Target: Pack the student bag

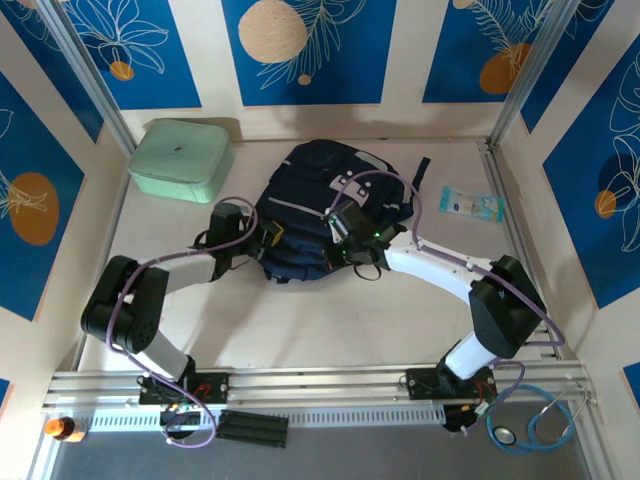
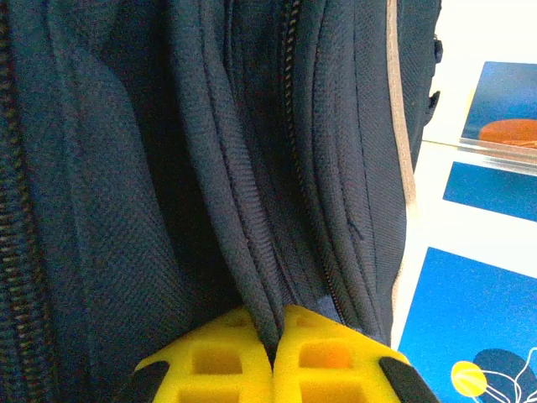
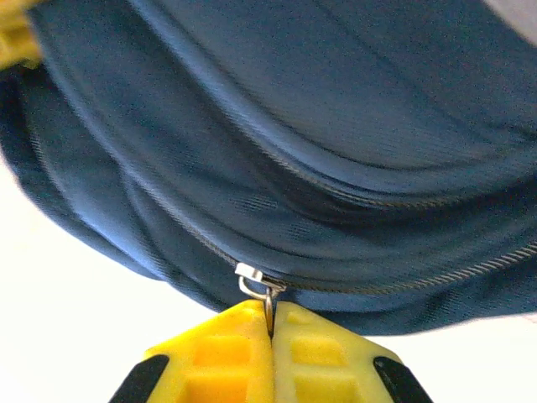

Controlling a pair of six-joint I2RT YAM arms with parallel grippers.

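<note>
The navy student bag (image 1: 320,205) lies flat at the table's middle back, with a grey stripe across it. My left gripper (image 1: 268,237) is at its near left side, shut on a fold of the bag's navy fabric (image 2: 268,323) beside a zipper line. My right gripper (image 1: 345,248) is at the bag's near edge, shut on the metal zipper pull (image 3: 267,302), whose silver slider (image 3: 252,275) sits on the zipper track. The yellow fingers (image 3: 226,344) are pressed together around the pull. The bag's inside is hidden.
A mint-green rectangular case (image 1: 182,158) stands at the back left. A small blue-and-white packet (image 1: 470,204) lies to the right of the bag. Blue patterned wall panels (image 2: 470,336) enclose the table (image 1: 300,320). Bare tabletop lies in front of the bag.
</note>
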